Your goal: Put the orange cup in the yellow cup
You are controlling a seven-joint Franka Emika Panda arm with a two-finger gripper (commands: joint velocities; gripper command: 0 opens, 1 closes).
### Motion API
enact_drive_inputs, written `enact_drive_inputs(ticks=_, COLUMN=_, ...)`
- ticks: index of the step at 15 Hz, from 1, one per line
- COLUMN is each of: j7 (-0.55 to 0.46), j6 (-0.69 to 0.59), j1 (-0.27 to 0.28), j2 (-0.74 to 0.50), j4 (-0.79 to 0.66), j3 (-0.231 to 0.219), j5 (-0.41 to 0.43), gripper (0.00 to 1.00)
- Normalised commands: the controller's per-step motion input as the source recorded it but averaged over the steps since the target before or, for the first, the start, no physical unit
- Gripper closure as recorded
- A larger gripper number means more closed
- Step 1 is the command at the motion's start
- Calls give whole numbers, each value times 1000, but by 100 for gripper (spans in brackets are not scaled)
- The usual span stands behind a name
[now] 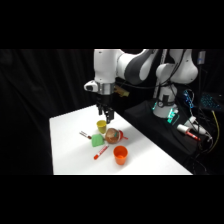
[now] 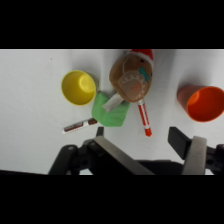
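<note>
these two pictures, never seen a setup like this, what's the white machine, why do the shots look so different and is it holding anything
The white machine is a robot arm; its gripper hangs over a white table. The side view comes from a fixed camera beside the table. The wrist view comes from a camera on the arm, looking down past the gripper, whose fingers are open and hold nothing.

On the table stand a small yellow plastic cup and a small bright orange plastic cup, both upright and empty. Between them lie a green block, a round brown and red ball-like object, a red marker pen and a dark brown marker pen.
</note>
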Motion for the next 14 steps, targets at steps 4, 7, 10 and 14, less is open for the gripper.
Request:
enact_drive_inputs(ticks=4, j7=7, j6=57, j1=13, j2=30, j4=11, j3=28, j5=28, gripper=0)
enact_drive_inputs(ticks=7, j7=25, j6=119, j1=68, j2=106, j4=54, j3=67, j5=33, gripper=0)
enact_drive_inputs(ticks=10, j7=36, j6=123, j1=106, j2=160, j4=92, j3=79, j5=33, gripper=0)
enact_drive_inputs(ticks=14, j7=26, j6=146, j1=104, j2=175, j4=115, j3=63, j5=47, gripper=0)
